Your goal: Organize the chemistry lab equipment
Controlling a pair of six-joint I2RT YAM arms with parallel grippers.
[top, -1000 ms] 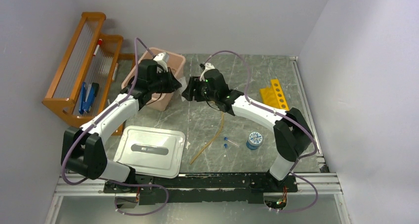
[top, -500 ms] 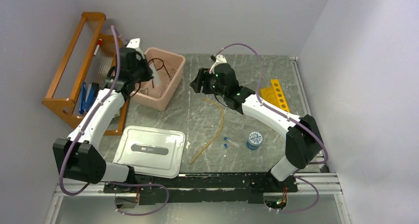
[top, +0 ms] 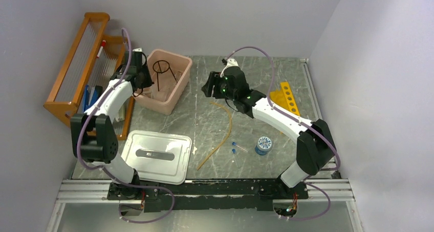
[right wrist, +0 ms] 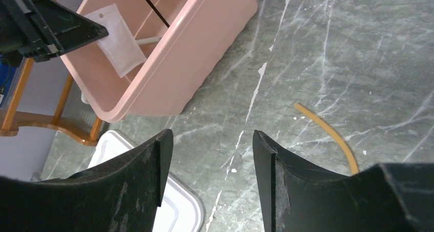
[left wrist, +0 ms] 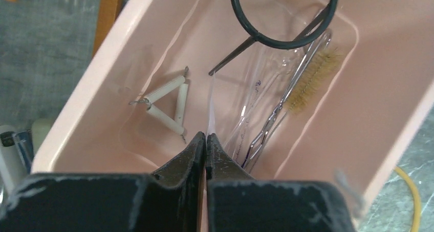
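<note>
My left gripper (left wrist: 205,135) hangs over the pink tub (left wrist: 102,73) at its left side, shut on a thin white square sheet, the gauze (right wrist: 120,42), which shows edge-on past the fingertips. In the tub lie the black tripod ring (left wrist: 284,17), the wire triangle (left wrist: 166,101), a brush (left wrist: 312,78) and metal tongs (left wrist: 271,119). My right gripper (right wrist: 212,134) stands open and empty above the table, right of the tub. The tan rubber tube (top: 222,132), blue-capped vials (top: 234,147), round blue jar and yellow tube rack (top: 284,98) rest on the table.
The white lid (top: 156,155) lies at the near left, just below the right gripper's fingers in its wrist view. The orange wooden rack (top: 84,68) stands along the left wall behind the left arm. Walls close in the back and right.
The left arm has swung from the tub's right edge to its left side, uncovering the tripod ring. The right gripper has drawn back a little to the right.
</note>
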